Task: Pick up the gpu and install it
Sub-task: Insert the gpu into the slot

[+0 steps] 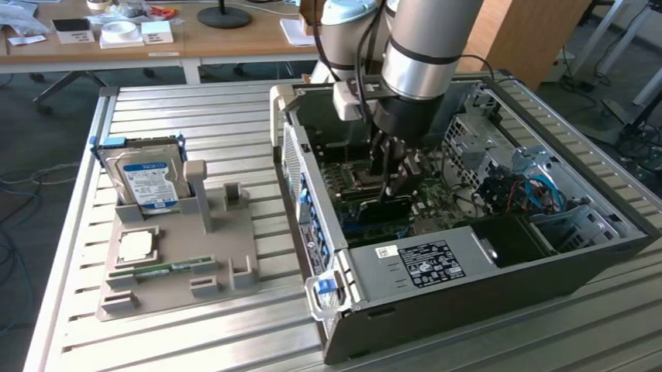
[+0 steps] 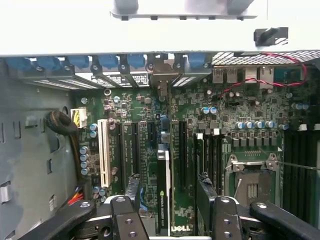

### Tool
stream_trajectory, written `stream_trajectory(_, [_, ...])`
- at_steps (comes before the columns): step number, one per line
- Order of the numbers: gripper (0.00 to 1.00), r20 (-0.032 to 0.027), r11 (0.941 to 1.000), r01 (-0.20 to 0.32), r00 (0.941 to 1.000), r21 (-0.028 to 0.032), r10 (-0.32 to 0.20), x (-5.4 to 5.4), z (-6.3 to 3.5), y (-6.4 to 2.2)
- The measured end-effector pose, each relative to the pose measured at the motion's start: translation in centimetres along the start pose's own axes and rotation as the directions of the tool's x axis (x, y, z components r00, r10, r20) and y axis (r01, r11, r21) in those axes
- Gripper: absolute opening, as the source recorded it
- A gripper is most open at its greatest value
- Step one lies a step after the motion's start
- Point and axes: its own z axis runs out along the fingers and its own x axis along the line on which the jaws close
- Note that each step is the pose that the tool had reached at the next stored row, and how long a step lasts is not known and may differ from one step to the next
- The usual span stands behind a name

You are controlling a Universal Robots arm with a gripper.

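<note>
While the pincer [image 2: 167,200] stands with its fingers [image 2: 134,187] spread apart and gripping nothing, down inside the open computer case [image 1: 579,271] on the worktop [image 1: 207,341], the gpu [image 2: 163,192] stands on edge in a slot of the motherboard [image 2: 235,107], its thin dark edge running between the two fingertips and seemingly clear of both. The risk, as I judge it, is that the card sits only partly in its slot or slightly tilted; a nudge from either finger could then tip it, leaving it loose or straining the slot and nearby parts.
</note>
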Motion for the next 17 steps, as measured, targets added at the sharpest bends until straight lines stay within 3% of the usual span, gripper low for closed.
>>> stream_trajectory(17, [0.58, -0.0002, 1.0, 0.0, 1.0, 0.0002, 0.0, -0.1, -2.7, -0.02])
